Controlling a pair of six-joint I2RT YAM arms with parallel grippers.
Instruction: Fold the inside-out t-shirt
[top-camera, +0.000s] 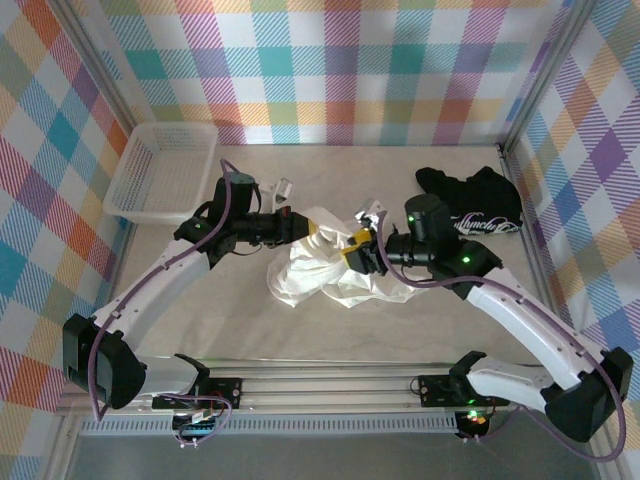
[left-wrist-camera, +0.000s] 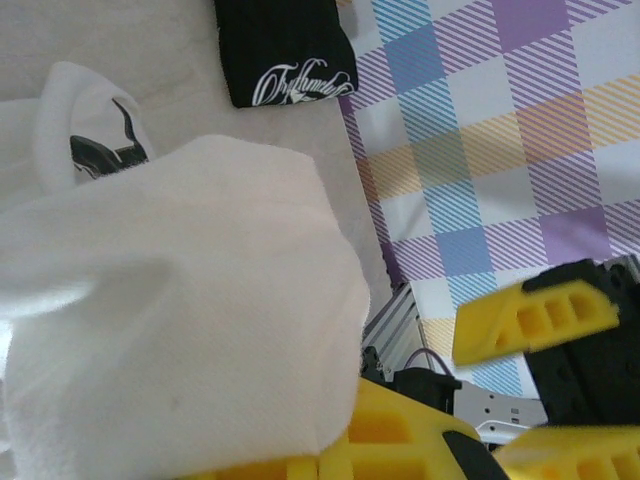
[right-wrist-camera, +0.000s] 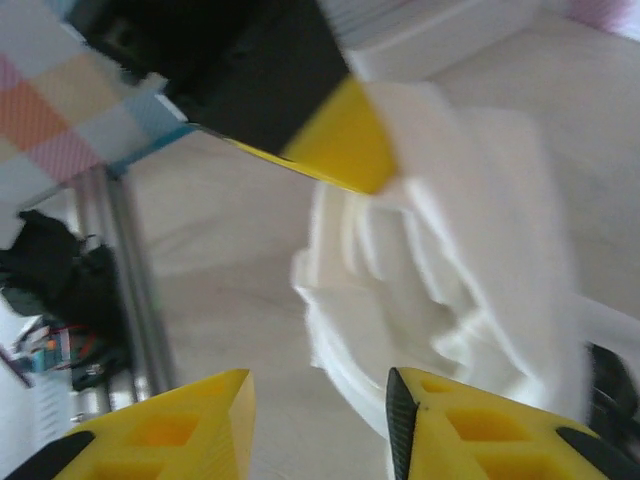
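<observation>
The inside-out t-shirt (top-camera: 335, 270) is a white bunched heap in the middle of the table, lifted at its upper left. My left gripper (top-camera: 300, 226) is shut on that raised part. In the left wrist view the white cloth (left-wrist-camera: 180, 330) drapes over its yellow fingers (left-wrist-camera: 405, 435) and hides the tips. My right gripper (top-camera: 358, 252) hangs at the shirt's top right, open, with nothing between its fingers. In the right wrist view its gap (right-wrist-camera: 320, 420) faces the shirt's folds (right-wrist-camera: 470, 260), and one fingertip is close beside the cloth.
A black t-shirt with white script (top-camera: 472, 203) lies at the back right. At the back left stands a white mesh basket (top-camera: 128, 170). Plaid walls enclose the table, and a metal rail (top-camera: 320, 385) runs along the near edge.
</observation>
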